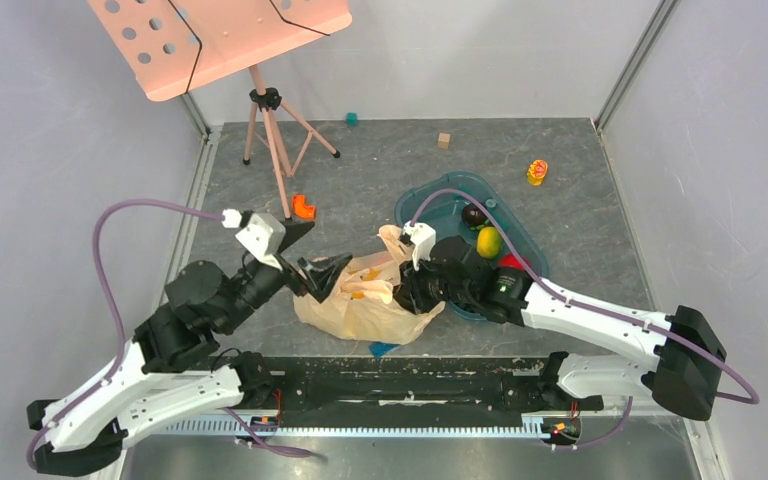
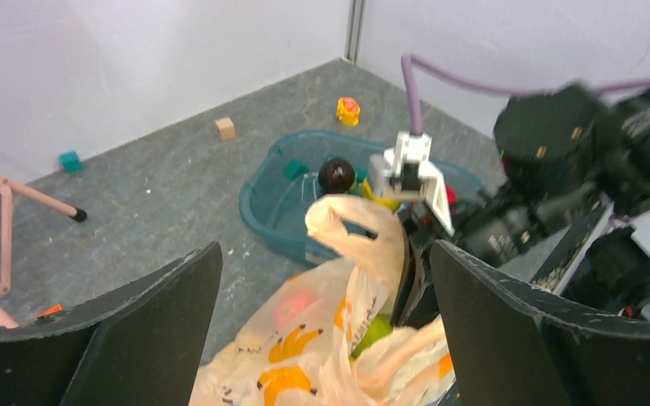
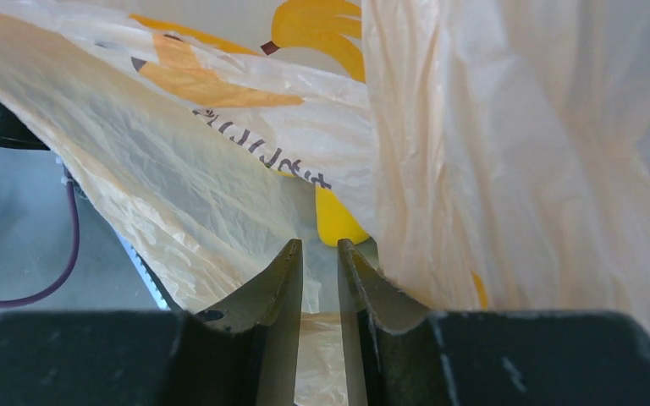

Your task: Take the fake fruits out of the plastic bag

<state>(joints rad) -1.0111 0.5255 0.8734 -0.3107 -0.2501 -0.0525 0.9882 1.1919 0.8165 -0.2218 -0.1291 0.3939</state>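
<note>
Top view first: the plastic bag [image 1: 360, 310] sits crumpled near the middle of the tabletop's near edge, with both arms reaching in on it from either side. The left gripper [image 1: 328, 277] is at the bag's left side and the right gripper [image 1: 412, 293] is at its right side, up against the film. Just behind the bag toward the right is a teal tray [image 1: 440, 205] holding a yellow lemon [image 1: 488, 241], a red fruit [image 1: 510, 262] and a dark plum [image 1: 474, 214]. A pink music stand [image 1: 222, 35] stands in the far left corner, and a wooden block [image 1: 443, 140] lies by the far edge. Left wrist view: the left gripper [image 2: 326, 254] is spread wide and grasps nothing, with its fingers [image 2: 135, 330] either side of the bag [image 2: 305, 355]. One bag handle loop [image 2: 360, 228] sticks up, and a green pear [image 2: 377, 331] shows inside the bag mouth. The tray [image 2: 275, 203] is behind. Right wrist view: the right gripper [image 3: 320, 249] has its fingers [image 3: 283, 288] nearly together, with only a slim gap. Bag film [image 3: 516, 169] fills most of the shot right at the tips, but I honestly can't tell whether it's pinching the plastic or just close to it. A solid yellow patch [image 3: 334, 222] sits just past the tips. It could be print or fruit, I can't say.
</note>
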